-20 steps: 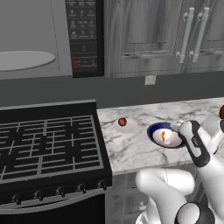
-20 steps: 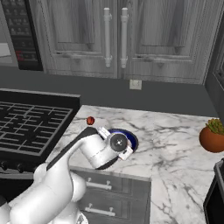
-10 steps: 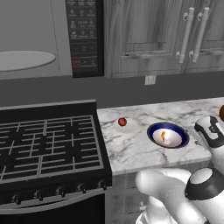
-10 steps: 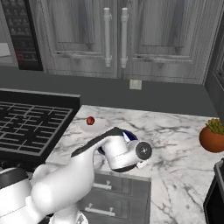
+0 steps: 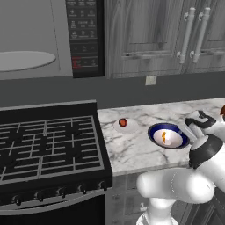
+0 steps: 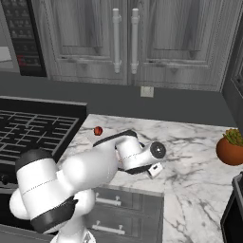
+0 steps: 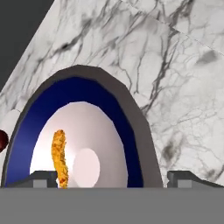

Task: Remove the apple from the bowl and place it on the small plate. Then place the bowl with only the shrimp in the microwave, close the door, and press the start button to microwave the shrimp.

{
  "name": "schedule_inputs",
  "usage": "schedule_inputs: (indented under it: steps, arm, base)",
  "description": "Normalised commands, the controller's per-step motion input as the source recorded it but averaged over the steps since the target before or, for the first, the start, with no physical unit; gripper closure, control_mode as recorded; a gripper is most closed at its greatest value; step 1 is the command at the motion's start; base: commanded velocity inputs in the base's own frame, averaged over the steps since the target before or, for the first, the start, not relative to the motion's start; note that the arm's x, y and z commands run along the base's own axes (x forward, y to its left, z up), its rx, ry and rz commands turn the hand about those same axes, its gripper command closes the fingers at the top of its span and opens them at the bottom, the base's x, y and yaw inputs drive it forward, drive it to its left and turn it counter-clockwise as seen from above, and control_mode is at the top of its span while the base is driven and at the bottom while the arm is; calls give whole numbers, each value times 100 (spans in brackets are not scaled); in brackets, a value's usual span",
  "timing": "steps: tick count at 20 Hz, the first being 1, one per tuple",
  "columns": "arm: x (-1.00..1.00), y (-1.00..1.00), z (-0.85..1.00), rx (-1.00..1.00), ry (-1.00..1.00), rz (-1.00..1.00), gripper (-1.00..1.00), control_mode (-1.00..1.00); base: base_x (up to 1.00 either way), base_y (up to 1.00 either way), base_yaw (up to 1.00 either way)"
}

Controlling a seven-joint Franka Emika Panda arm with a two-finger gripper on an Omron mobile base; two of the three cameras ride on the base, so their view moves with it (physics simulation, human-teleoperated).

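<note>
You've got the bowl (image 5: 168, 136) on the marble counter (image 5: 140, 151), close to its front edge and a bit right of the stove (image 5: 48, 149); blue rim, white inside, upright. The shrimp (image 5: 164, 138) lies inside it, thin orange curl, roughly centre; in the hand view the shrimp (image 7: 59, 157) sits left of centre of the bowl (image 7: 83, 131). The apple (image 5: 123, 122) is out of the bowl, resting on the small plate (image 5: 124, 126), which sits on the counter near the stove-side edge, left of the bowl and apart from it. From the right base view you see the apple (image 6: 98, 130) by the counter's left edge, just beyond the arm. The gripper (image 7: 112, 180) is at the bowl's right side, jaws spread wide, one tip either side of the bowl's near rim in the hand view, nothing held. Can't tell whether the tips touch the rim. The microwave (image 5: 39, 39) is up over the stove, cavity exposed, grey turntable (image 5: 24, 60) visible, black button panel (image 5: 85, 37) on its right. Potted plant (image 6: 231, 147) stands near the counter's right end, well away from the bowl.
</note>
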Motion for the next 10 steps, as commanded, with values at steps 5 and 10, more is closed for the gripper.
schedule_inputs:
  steps: [5,10]
  arm:
    - [26,0,-37,0,2,0,-100,-100]
    - [1,0,-10,1,0,1,-100,-100]
  base:
    - [0,0,0]
    - [0,0,0]
